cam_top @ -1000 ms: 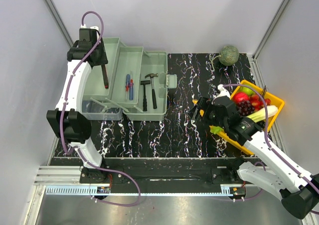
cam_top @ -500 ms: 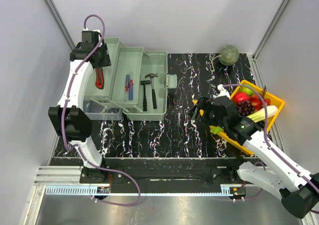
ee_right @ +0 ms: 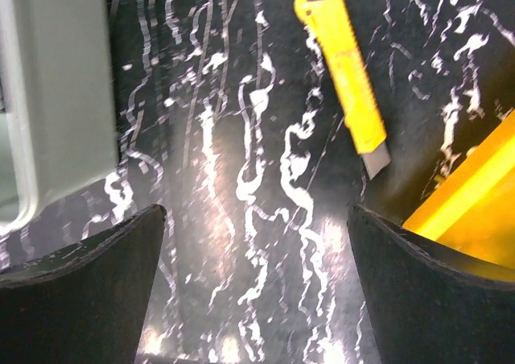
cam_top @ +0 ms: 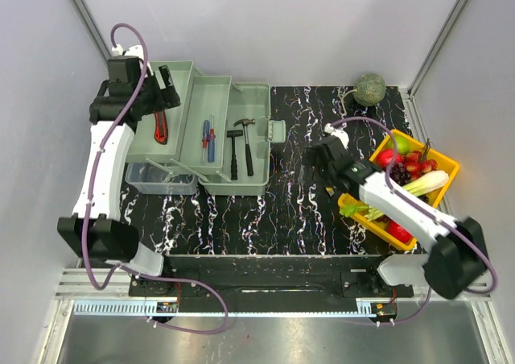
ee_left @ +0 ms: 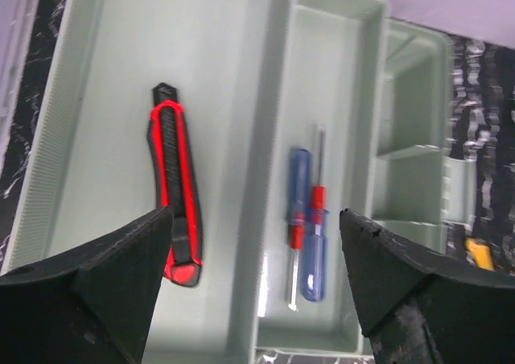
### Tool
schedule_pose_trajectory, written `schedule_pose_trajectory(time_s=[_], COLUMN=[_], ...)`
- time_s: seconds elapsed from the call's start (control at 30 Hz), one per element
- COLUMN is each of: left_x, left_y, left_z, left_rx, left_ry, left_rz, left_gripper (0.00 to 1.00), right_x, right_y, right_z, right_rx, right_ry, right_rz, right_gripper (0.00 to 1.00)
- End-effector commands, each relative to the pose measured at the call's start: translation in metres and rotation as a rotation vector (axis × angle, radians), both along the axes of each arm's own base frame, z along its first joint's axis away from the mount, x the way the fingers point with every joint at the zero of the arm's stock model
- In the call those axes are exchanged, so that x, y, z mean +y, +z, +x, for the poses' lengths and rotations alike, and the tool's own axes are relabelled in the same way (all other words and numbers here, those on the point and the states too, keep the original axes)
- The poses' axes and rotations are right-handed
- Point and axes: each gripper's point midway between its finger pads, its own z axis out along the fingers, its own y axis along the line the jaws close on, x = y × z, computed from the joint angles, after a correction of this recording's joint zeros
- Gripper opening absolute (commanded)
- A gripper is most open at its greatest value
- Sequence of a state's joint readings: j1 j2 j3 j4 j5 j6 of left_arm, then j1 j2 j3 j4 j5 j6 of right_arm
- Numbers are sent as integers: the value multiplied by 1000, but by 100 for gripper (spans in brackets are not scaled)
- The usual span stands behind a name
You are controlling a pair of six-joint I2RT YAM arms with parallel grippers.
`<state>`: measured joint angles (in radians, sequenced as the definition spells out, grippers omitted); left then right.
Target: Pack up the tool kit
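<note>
Our left hand, fingers apart and holding nothing, hangs over the toolbox at ten o'clock on the tabletop. One red knife lies loose in its left tray, so we judge that placing done. The next tray holds two screwdrivers, the main bin two hammers. Our right hand, also spread wide, hovers by the one yellow knife, at its one o'clock, outside the box. Next it should drop, straddle that knife and close.
</note>
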<state>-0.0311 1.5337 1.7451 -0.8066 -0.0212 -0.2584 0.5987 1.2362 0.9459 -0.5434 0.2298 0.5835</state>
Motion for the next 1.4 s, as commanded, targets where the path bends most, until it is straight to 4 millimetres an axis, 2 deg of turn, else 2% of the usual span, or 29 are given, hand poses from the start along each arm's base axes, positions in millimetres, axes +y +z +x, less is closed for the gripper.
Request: schedule_pose_trajectory(time_s=[0.0, 0.17, 0.27, 0.47, 0.53, 0.67, 0.73, 0.87, 0.97, 1.03, 1.23, 1.37], left_x=[-31, -59, -75, -107, -113, -119, -121, -122, -125, -127, -133, -141], left_y=[54, 78, 85, 86, 85, 81, 79, 80, 79, 81, 81, 76], left_z=[-24, -58, -79, -115, -124, -135, -139, -135, -131, -130, -130, -131], left_rx=[-169, -252, -278, -294, -299, -292, -291, -299, -277, -277, -279, -262], left_ry=[-151, -291, -385, -584, -621, -656, -663, -663, -670, -677, -693, -710], left_rz=[-117, -206, -250, -364, -393, -431, -443, -465, -494, -515, -557, -579], left_gripper=[91, 96, 98, 99, 99, 99, 99, 99, 99, 99, 99, 99], right_x=[-21, -41, -52, -47, -48, -52, -52, -48, -49, -48, -37, -27], right_y=[-13, -52, -74, -98, -104, -117, -120, -126, -129, -128, -121, -100], right_z=[46, 75, 75, 74, 74, 74, 75, 71, 68, 66, 59, 55], right_rx=[-12, 82, 147, 201, 221, 274, 287, 315, 337, 339, 346, 315], right_ry=[-4, -52, -51, 5, -1, -6, -9, 6, -5, -16, -6, 15], right_rz=[-197, -298, -344, -325, -311, -238, -202, -181, -185, -166, -100, -21], right_gripper=[100, 98, 95, 90, 89, 78, 73, 53, 43, 31, 3, 0])
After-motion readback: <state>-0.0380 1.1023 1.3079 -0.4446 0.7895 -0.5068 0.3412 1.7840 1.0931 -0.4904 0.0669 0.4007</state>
